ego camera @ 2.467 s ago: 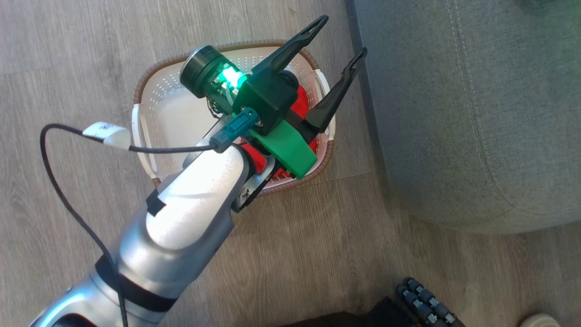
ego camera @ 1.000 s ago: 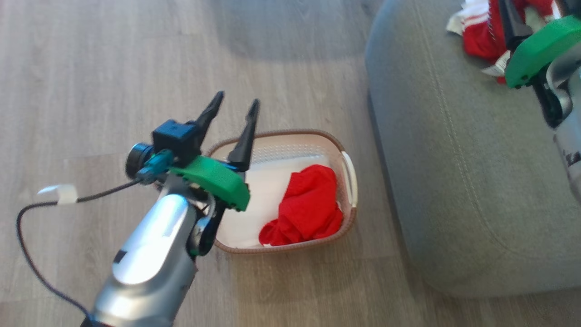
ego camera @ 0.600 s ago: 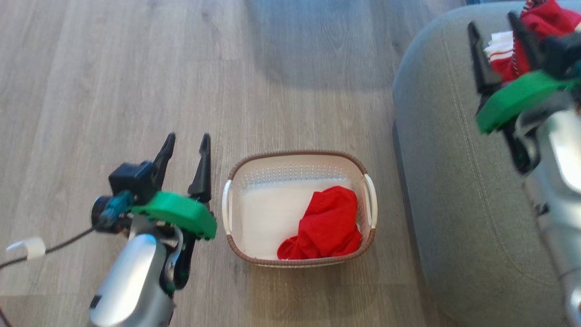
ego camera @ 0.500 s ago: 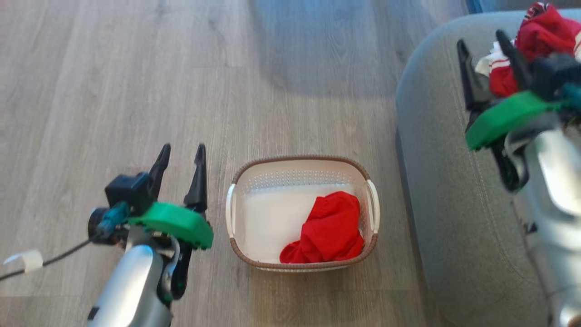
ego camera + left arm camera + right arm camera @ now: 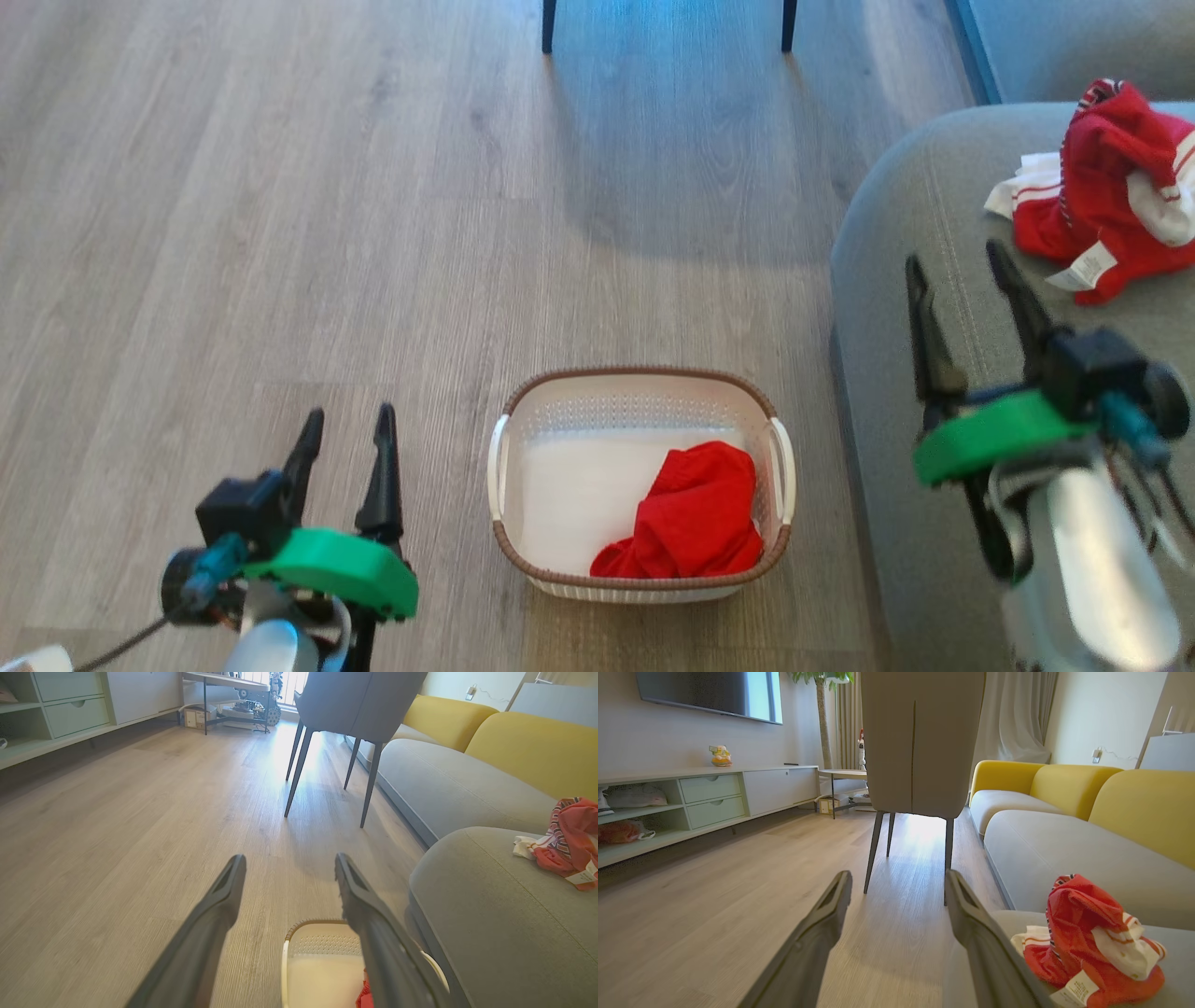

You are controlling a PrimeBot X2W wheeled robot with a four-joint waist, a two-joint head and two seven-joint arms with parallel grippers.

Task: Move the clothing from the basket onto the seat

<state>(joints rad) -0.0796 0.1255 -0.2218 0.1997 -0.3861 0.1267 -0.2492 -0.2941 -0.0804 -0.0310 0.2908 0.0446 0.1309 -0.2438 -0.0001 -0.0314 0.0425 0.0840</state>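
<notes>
About half done: the jersey [image 5: 1111, 187] lies crumpled on the far right of the seat [image 5: 882, 243], while the shorts [image 5: 691, 523] sit bunched in the right half of the basket [image 5: 635, 376] on the floor [image 5: 280, 187], just left of the seat. Both grippers are wide and hold nothing, the left gripper [image 5: 349, 415] over the floor left of the basket, the right gripper [image 5: 954, 257] above the seat's left edge. Left to do, I judge: carry the shorts across onto the seat

1 basket [image 5: 644, 378]; 1 red shorts [image 5: 695, 513]; 1 red jersey [image 5: 1111, 187]; 1 chair [image 5: 920, 742]; 1 sofa [image 5: 444, 779]; 2 tools: left tool [image 5: 350, 413], right tool [image 5: 954, 257].
</notes>
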